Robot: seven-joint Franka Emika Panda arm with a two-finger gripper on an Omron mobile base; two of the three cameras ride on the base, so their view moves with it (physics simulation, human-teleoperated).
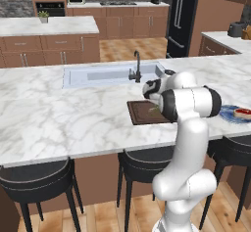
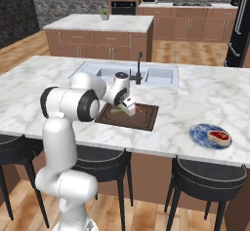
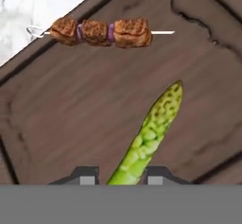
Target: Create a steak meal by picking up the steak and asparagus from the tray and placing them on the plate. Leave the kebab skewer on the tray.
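Note:
My gripper (image 3: 122, 176) is low over the dark brown tray (image 3: 71, 119), its fingers closed in against both sides of the green asparagus (image 3: 151, 128). The stalk's tip points up the hand view and it lies close to the board. The kebab skewer (image 3: 101, 31) rests near the tray's rim, apart from the stalk. From the right base view the gripper (image 2: 128, 109) is down on the tray (image 2: 146, 119). The steak (image 2: 219, 137) lies on the blue plate (image 2: 199, 133) further right; the same steak (image 1: 242, 112) and plate (image 1: 227, 113) appear at the right edge.
A sink (image 2: 158, 75) with a dark faucet (image 2: 139, 69) sits behind the tray. Bar stools (image 2: 207, 176) stand under the marble counter's (image 2: 49, 84) near edge. My own arm (image 1: 191, 104) covers much of the tray (image 1: 139, 113) in the left base view.

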